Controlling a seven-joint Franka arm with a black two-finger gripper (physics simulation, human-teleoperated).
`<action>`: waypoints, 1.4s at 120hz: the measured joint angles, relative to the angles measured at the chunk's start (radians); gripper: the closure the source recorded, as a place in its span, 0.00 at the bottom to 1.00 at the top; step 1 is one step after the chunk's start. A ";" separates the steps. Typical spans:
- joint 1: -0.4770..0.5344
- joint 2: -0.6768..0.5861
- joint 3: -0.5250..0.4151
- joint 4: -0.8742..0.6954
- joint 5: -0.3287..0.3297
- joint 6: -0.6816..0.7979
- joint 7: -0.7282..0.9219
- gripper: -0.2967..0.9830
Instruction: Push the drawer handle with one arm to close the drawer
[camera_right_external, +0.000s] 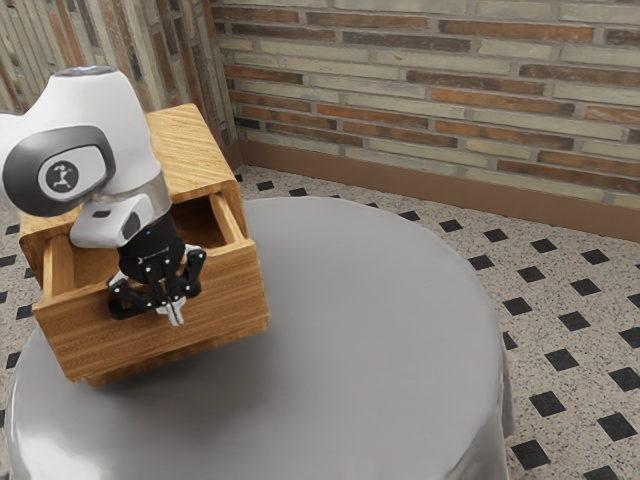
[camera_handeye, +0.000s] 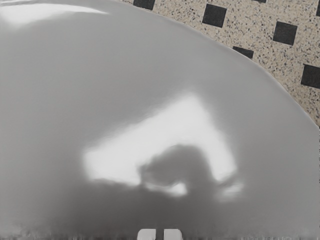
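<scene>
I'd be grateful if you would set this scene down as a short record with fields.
task: close the drawer by its handle
drawer: wooden, pulled out, inside partly visible
cabinet: wooden, at the exterior view's left
gripper: at the drawer's front, pointing downward
jaws: drawn close together
contact with drawer: cannot tell
table: grey, round-edged, glossy
floor: speckled, with dark diamonds
wall: narrow bricks in mixed colours
status: drawer not yet closed
</scene>
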 joint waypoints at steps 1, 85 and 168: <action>0.000 0.001 0.003 0.001 0.002 0.000 0.002 0.84; 0.000 0.078 0.143 0.096 0.111 0.008 0.078 0.85; -0.003 0.151 0.260 0.156 0.176 0.052 0.115 0.85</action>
